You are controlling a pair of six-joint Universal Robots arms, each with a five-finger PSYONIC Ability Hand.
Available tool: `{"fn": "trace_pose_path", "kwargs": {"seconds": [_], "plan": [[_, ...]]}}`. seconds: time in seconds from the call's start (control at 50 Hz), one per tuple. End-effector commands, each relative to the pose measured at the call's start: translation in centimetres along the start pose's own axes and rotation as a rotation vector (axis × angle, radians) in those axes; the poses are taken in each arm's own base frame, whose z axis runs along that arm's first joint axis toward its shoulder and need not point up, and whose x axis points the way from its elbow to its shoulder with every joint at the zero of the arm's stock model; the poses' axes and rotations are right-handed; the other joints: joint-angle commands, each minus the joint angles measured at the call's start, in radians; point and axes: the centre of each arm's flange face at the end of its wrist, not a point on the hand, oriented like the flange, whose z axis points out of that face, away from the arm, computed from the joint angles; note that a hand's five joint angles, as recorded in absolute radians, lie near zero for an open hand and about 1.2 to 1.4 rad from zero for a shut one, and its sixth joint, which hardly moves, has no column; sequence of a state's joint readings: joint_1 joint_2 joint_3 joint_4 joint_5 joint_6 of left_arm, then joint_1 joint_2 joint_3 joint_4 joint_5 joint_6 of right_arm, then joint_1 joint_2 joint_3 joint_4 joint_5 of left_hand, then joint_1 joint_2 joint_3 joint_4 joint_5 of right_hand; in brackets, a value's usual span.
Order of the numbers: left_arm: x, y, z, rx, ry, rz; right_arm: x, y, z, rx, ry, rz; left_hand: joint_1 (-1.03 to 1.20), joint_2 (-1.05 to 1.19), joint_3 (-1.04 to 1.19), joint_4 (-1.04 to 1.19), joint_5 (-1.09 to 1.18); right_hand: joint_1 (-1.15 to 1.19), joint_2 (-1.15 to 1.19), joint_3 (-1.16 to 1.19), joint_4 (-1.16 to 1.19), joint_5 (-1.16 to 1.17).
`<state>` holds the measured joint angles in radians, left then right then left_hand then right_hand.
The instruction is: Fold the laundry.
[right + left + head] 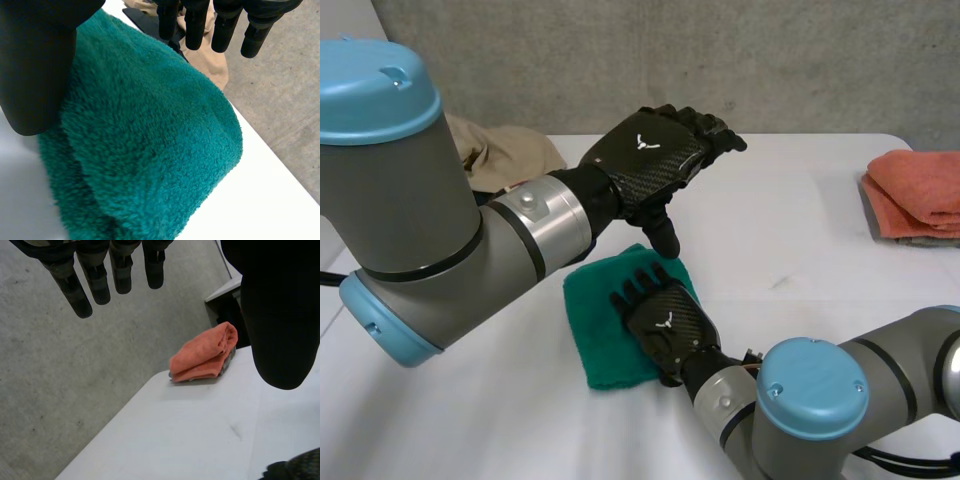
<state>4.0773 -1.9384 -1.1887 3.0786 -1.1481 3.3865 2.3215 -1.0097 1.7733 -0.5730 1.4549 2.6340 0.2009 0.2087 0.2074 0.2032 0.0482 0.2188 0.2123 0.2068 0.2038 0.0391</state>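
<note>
A folded green towel lies on the white table near its front. My right hand rests flat on top of it, fingers straight and open. In the right wrist view the green towel spreads under the palm, with the straight fingers reaching past its far edge. My left hand hovers above the table just behind the towel, open, with its thumb pointing down toward the towel's far corner. It holds nothing; its fingers hang straight in the left wrist view.
A folded orange towel lies on a grey cloth at the table's right edge; this orange towel sits beyond my left fingertips. A crumpled beige cloth lies at the back left, partly behind my left arm.
</note>
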Motion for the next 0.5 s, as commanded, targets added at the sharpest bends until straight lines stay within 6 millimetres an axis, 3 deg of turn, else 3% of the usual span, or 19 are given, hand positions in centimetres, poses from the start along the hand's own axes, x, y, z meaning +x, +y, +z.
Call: {"fn": "trace_pose_path", "kwargs": {"seconds": [0.02,0.14,0.26,0.32,0.4,0.5], "plan": [[0.1,0.5,0.1,-0.014,-0.002,-0.008,0.0,0.5,0.9,0.012,0.011,-0.046,-0.026,-0.033,-0.032,-0.028,-0.047,-0.044,-0.038,-0.032,-0.029,-0.039],[-0.1,0.5,0.1,-0.014,-0.007,-0.008,0.2,0.1,1.3,0.028,0.019,-0.056,-0.026,-0.033,-0.032,-0.028,-0.047,0.030,0.037,0.042,0.045,0.036],[-0.1,0.6,0.0,-0.016,-0.005,-0.015,0.2,0.3,1.9,0.031,0.018,-0.055,-0.026,-0.034,-0.033,-0.029,-0.048,0.412,0.418,0.424,0.427,0.417],[-0.1,0.7,0.0,-0.020,-0.005,-0.026,0.2,0.3,2.0,0.031,0.020,-0.053,-0.026,-0.034,-0.033,-0.029,-0.048,0.771,0.778,0.783,0.786,0.777],[-0.2,0.7,0.1,-0.018,-0.008,-0.031,0.4,0.0,2.4,0.044,0.026,-0.048,-0.026,-0.033,-0.032,-0.028,-0.047,1.083,1.090,1.096,1.098,1.089],[-0.2,0.7,0.0,-0.021,-0.009,-0.033,0.8,-0.3,2.7,0.041,0.040,-0.045,-0.026,-0.033,-0.032,-0.028,-0.047,1.123,1.129,1.135,1.138,1.128]]}}
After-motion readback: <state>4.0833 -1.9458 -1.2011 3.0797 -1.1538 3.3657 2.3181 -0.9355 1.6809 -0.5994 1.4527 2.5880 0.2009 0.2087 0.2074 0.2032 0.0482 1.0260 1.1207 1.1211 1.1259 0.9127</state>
